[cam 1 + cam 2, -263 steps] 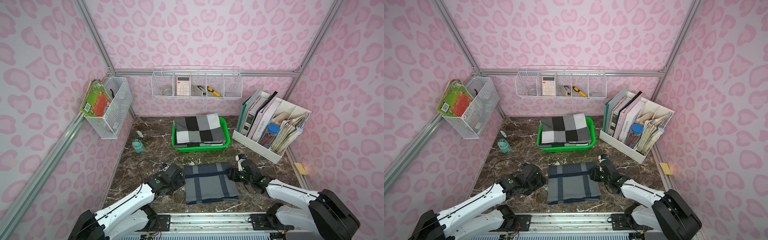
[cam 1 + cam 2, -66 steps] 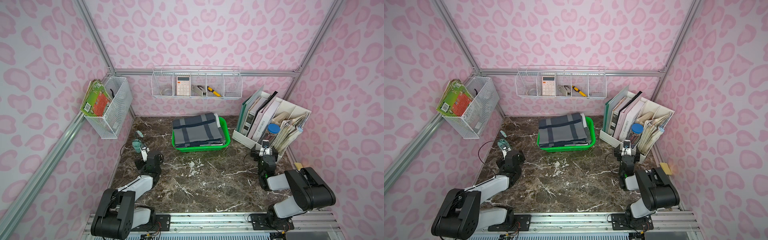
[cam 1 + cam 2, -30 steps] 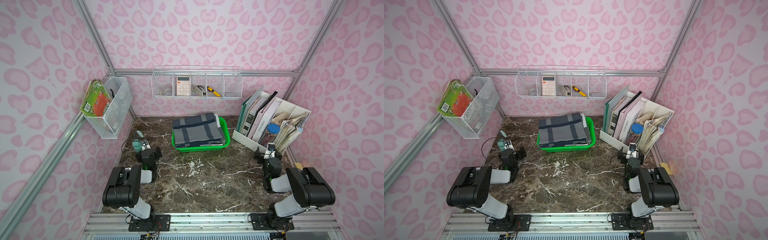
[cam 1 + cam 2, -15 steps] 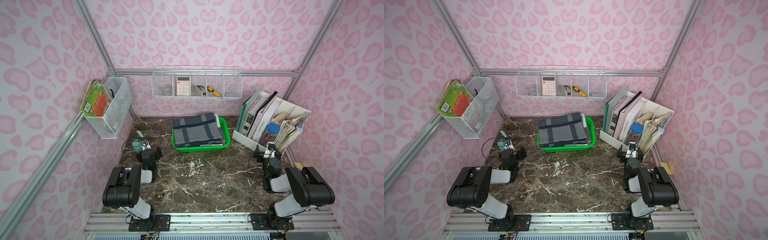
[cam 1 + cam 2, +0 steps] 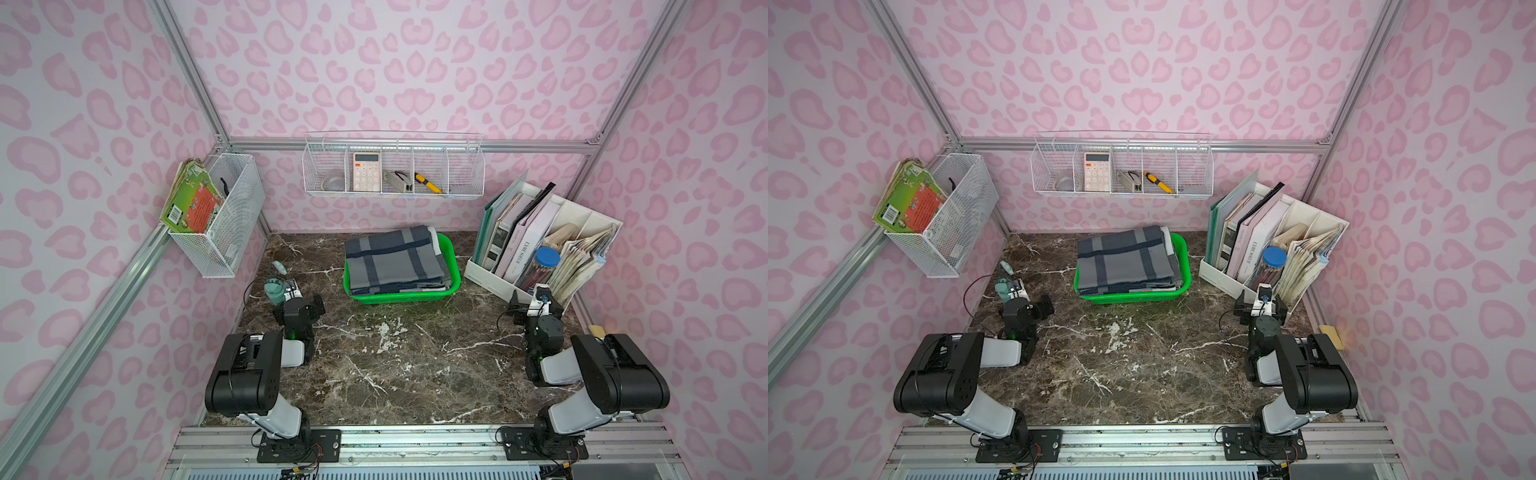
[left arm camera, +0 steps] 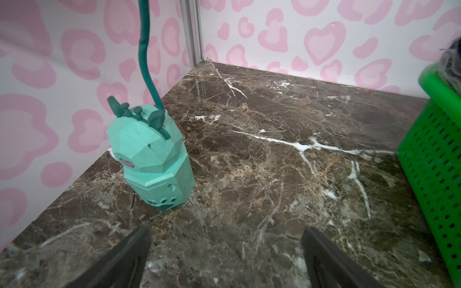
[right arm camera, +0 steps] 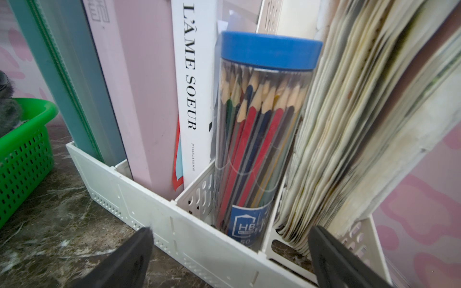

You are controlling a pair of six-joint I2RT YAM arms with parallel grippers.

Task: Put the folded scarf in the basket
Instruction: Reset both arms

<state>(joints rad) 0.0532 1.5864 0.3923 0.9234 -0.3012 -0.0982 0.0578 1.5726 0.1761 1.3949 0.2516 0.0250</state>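
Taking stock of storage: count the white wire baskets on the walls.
2. The side-wall basket hangs on the left wall, holding a green book. The back-wall basket hangs above the green basket. No others show; none seems hidden.

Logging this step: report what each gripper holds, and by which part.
Nothing is held. The left gripper and right gripper both stand open and empty; the folded scarf lies in the green basket.
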